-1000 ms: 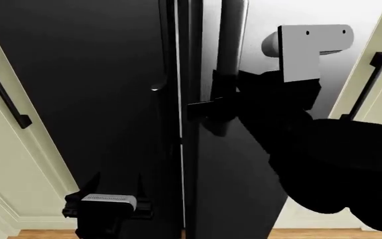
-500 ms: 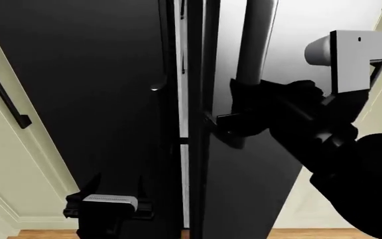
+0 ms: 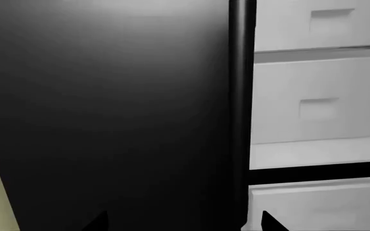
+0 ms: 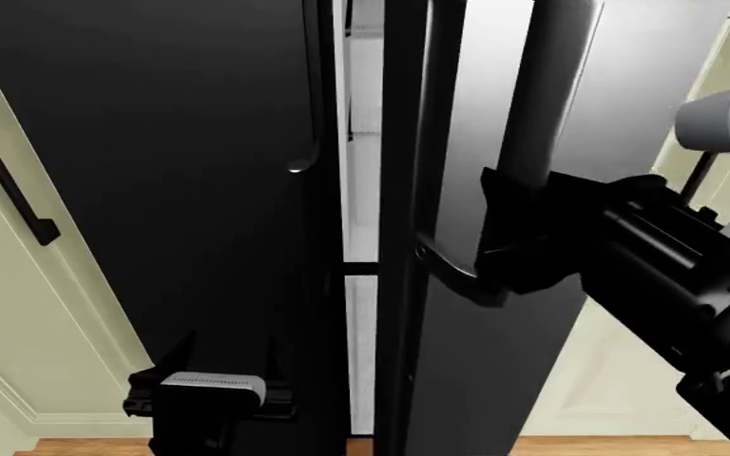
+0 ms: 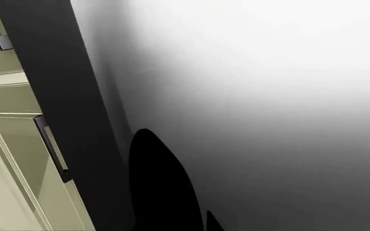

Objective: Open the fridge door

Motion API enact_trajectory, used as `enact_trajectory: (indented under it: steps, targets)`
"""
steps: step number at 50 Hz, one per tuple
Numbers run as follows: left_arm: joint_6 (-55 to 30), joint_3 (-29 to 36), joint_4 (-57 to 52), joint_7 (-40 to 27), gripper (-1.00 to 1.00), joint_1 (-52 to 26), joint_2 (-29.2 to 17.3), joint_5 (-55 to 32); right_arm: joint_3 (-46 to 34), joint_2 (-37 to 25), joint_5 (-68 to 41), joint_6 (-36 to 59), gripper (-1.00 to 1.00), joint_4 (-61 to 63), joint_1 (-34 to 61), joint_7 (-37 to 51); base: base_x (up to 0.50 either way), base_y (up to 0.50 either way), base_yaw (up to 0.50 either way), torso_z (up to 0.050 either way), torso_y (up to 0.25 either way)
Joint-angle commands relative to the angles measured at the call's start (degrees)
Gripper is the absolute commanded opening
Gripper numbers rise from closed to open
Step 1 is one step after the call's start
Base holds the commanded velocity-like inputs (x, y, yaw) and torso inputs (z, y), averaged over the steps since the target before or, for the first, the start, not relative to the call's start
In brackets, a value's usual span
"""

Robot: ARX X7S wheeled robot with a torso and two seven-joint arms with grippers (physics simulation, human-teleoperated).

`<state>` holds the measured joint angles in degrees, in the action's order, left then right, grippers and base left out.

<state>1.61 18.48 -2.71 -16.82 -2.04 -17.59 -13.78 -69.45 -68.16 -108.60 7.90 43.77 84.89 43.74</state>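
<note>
your right gripper [image 4: 517, 237] is clamped around the silver bar handle [image 4: 546, 95] of the fridge door [image 4: 467, 380], the black door on the right. that door stands ajar, with a bright gap between it and the black door [image 4: 175, 190] on the left, and white drawers [image 3: 320, 101] show inside. your left gripper [image 4: 206, 389] hangs low in front of the left door, touching nothing; i cannot tell how wide its jaws are.
</note>
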Motion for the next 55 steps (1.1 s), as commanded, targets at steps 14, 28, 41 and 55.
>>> enact_trajectory:
  steps: [14, 28, 41, 55]
  targets:
    - [-0.01, 0.35, 0.05, -0.27, 1.00, -0.18, -0.26, -0.35, 4.79, -9.53, -1.09, -1.16, -1.00, 4.79, 0.89, -7.93, 0.00, 0.00, 0.00, 0.001, 0.003]
    - [0.09, 0.62, 0.25, -0.41, 1.00, -0.30, -0.34, -0.43, 5.26, -14.00, -1.23, -1.51, -1.00, 6.32, 0.17, -10.32, 0.00, 0.00, 0.00, 0.000, 0.002]
    - [0.04, 0.76, -0.02, -0.56, 1.00, -0.22, -0.56, -0.67, 5.59, -14.04, -1.16, -0.50, -1.00, 6.05, 0.23, -10.46, 0.00, 0.00, 0.00, 0.001, 0.002]
    - [0.23, 0.91, 0.20, -0.65, 1.00, -0.29, -0.69, -0.88, 6.07, -13.88, -1.50, 0.14, -1.00, 6.08, 0.41, -10.10, 0.00, 0.00, 0.00, 0.000, 0.002]
